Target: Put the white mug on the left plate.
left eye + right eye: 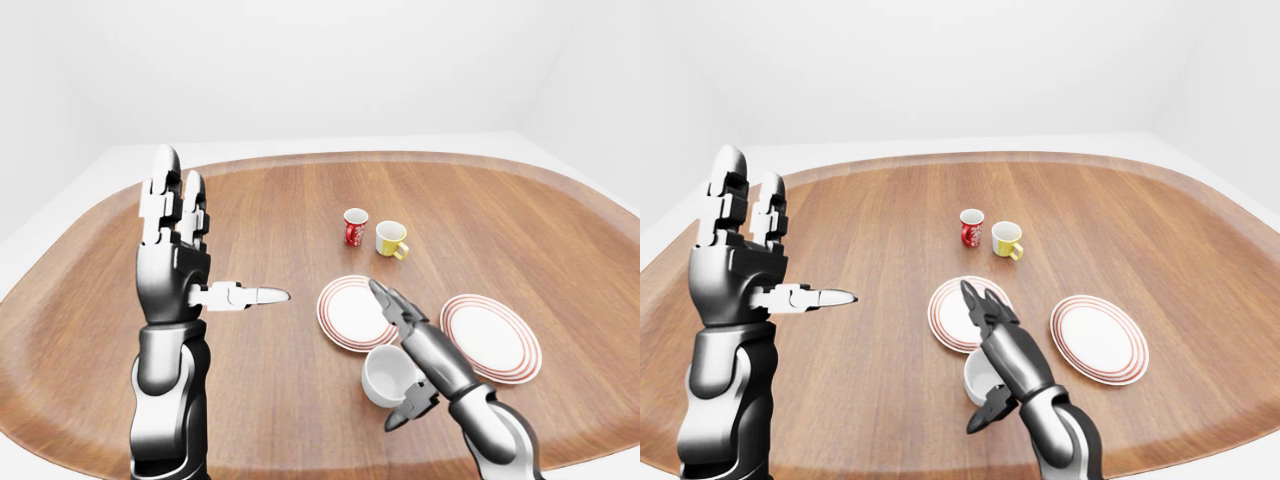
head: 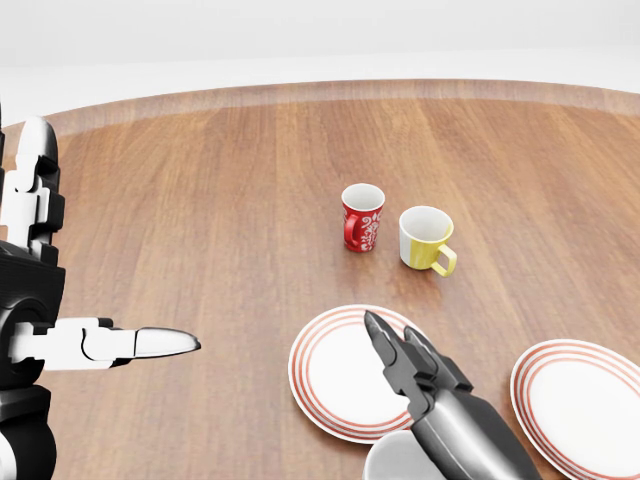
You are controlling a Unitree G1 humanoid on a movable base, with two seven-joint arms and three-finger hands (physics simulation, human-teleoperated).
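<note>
The white mug [image 1: 390, 375] stands upright on the wooden table [image 1: 270, 210], near the table's near edge, just below the left plate [image 1: 352, 312] in the left-eye view and not yet on it. The right hand [image 1: 405, 360] stands about the mug with its fingers spread: two reach past the rim toward the plate, the thumb sits low on the mug's near side, and nothing closes round the wall. Whether any finger touches the mug cannot be told.

By its look the mug is glazed ceramic: stiff, smooth, likely slippery, and liable to chip if tipped or dropped. No handle shows in these views, so the round wall, pinched between thumb and fingers, seems the place to take hold.

The left hand [image 1: 175, 245] is raised well to the left, open and empty, thumb pointing sideways.

Farther off stand a red patterned mug [image 2: 362, 217] and a yellow mug [image 2: 427, 239]; the right plate [image 1: 491, 336] lies beside the left.

No brand, label or readable writing appears anywhere.
</note>
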